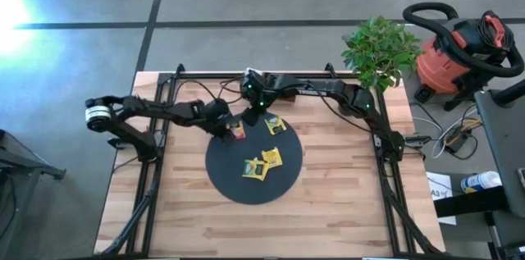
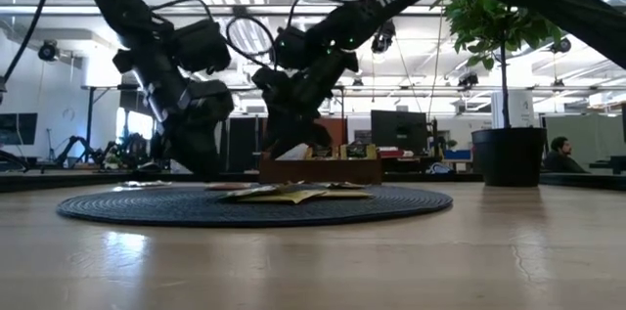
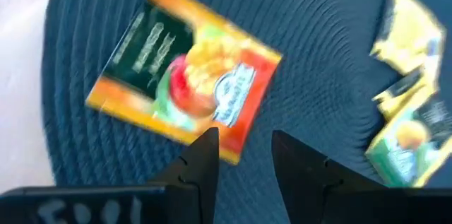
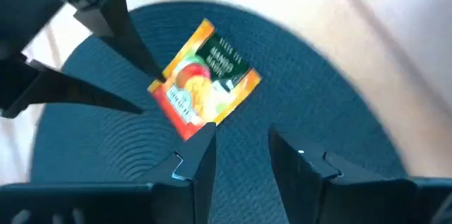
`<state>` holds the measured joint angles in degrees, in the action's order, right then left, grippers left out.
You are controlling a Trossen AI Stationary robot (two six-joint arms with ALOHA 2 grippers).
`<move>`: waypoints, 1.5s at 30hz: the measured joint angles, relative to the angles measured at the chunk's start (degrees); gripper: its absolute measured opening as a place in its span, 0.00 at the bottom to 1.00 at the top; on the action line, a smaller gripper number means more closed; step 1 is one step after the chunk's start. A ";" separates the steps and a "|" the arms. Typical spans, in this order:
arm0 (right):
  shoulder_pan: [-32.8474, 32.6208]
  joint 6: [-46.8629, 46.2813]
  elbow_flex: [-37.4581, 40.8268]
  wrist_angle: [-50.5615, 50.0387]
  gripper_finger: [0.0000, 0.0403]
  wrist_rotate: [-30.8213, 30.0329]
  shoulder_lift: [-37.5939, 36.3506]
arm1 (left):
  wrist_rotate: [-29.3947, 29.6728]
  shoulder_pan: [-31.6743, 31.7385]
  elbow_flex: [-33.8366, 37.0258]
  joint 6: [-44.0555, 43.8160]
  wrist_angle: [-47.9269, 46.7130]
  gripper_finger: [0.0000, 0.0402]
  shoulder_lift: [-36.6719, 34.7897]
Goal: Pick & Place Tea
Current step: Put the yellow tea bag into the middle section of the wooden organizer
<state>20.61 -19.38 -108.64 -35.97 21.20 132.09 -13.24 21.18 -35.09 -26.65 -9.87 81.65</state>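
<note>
Five tea packets lie flat on the round dark mat (image 1: pixel 246 186) in the high view: an orange-red one (image 1: pixel 237 131) at its far left edge, a green-yellow one (image 1: pixel 274 124) beside it, and three yellow ones (image 1: pixel 261 164) overlapping near the middle. The left gripper (image 1: pixel 227 128) and right gripper (image 1: pixel 251 115) meet over the orange-red packet above the pale plank table (image 1: pixel 344 202). From the low view, the packets (image 2: pixel 289 192) show as thin flat slips on the ribbed mat (image 2: pixel 127 207). The left wrist view has the orange-red packet (image 3: pixel 183 72) square and glossy, edges skewed to the spread, empty left gripper (image 3: pixel 244 157), one corner by a fingertip; the mat (image 3: pixel 318 68) is woven in concentric ridges. The right wrist view shows that packet (image 4: pixel 205 83) diagonal, a corner near the parted, empty right gripper (image 4: pixel 244 157), the left fingers (image 4: pixel 127 30) touching its other side.
</note>
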 joint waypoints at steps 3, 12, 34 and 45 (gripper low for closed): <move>-0.17 -0.19 -0.22 0.56 0.32 -1.55 0.03 | 1.36 -0.42 1.88 -0.47 0.72 0.31 0.00; -0.49 -9.36 -1.90 0.36 0.31 2.48 0.11 | 1.79 -0.40 9.32 -7.32 11.83 0.31 -0.22; -4.51 -20.74 0.80 0.31 0.32 0.45 0.26 | 3.05 -1.12 13.04 -6.75 21.40 0.31 -0.04; -5.12 -24.46 5.76 7.07 0.32 -0.24 0.31 | 2.79 -2.66 15.76 -9.17 29.24 0.31 0.02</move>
<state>15.49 -43.84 -102.88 -28.89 20.96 132.40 -10.46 18.51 -19.33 -35.82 19.38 81.67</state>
